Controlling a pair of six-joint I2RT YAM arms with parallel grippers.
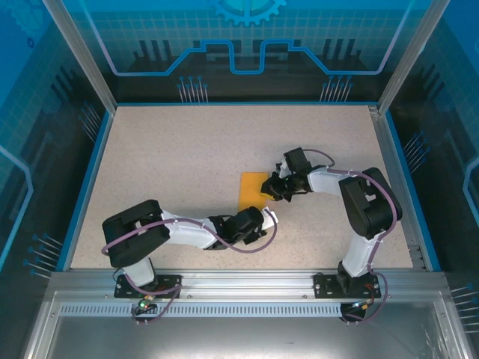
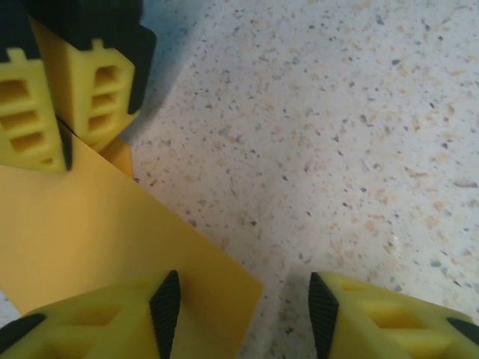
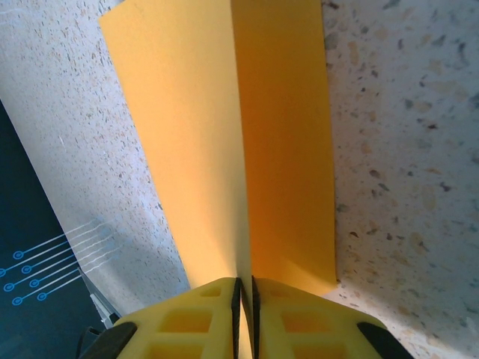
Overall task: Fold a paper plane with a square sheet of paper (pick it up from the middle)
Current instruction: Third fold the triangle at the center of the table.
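Note:
The square sheet of paper (image 1: pixel 252 191) is orange-yellow and lies on the speckled table just right of centre. My right gripper (image 1: pixel 272 188) is at its right edge. In the right wrist view the right gripper (image 3: pixel 245 288) is shut on the free edge of the folded paper's upper layer, with the lower layer showing beneath it. My left gripper (image 1: pixel 267 218) sits low, just in front of the sheet. In the left wrist view the left gripper (image 2: pixel 243 307) stands open, with a corner of the paper (image 2: pixel 90 232) lying between its fingers.
The table (image 1: pixel 187 149) has a blue raised border on the left, right and far sides and an aluminium rail (image 1: pixel 239 280) along the near edge. Dark enclosure walls stand around it. The right gripper's yellow fingers (image 2: pixel 82 97) show at the upper left of the left wrist view.

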